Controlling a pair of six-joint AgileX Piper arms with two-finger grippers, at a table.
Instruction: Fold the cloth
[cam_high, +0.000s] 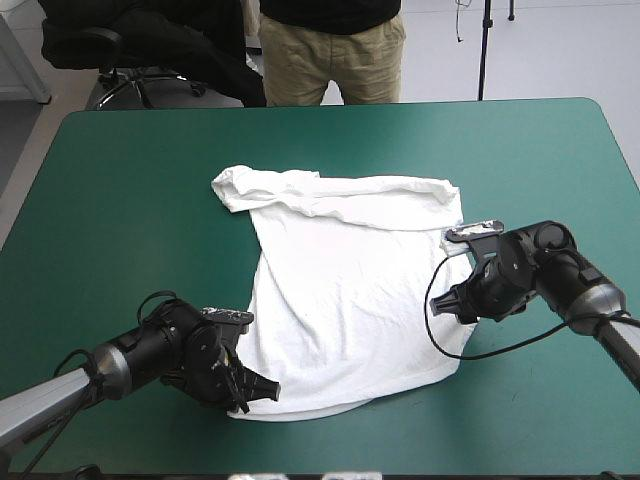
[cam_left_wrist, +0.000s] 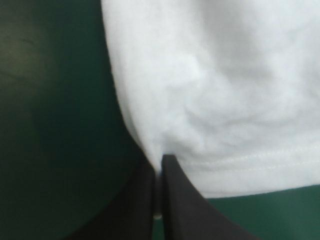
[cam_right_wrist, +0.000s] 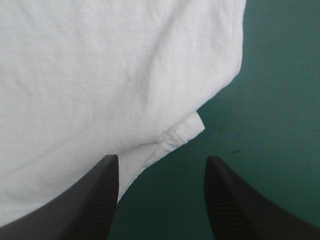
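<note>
The T-shirt (cam_high: 350, 300) lies spread on the middle of the surface (cam_high: 120, 200), white against the teal-green cover. Its body is mostly flat. Its far end is bunched into a rumpled band that runs across towards the surface's far edge, with a loose lump at the band's left end. The near hem curves close to the surface's near edge.

The left gripper (cam_high: 255, 393) is low at the T-shirt's near-left corner. In the left wrist view its black fingers (cam_left_wrist: 182, 205) are all but closed in a narrow arch, and the corner of the cloth is pinched between the tips at the hem. The cloth fans out ahead of the left gripper (cam_left_wrist: 160, 161), with a stitched hem line running off to one side.

The right gripper (cam_high: 447, 303) sits at the T-shirt's right edge, about midway along its length. In the right wrist view its fingers (cam_right_wrist: 90, 200) stand wide apart and hold nothing. One finger overlaps the cloth edge and the other is over bare cover. A small turned-over tab of the edge lies just ahead of the right gripper (cam_right_wrist: 162, 160), between the two fingers.
</note>
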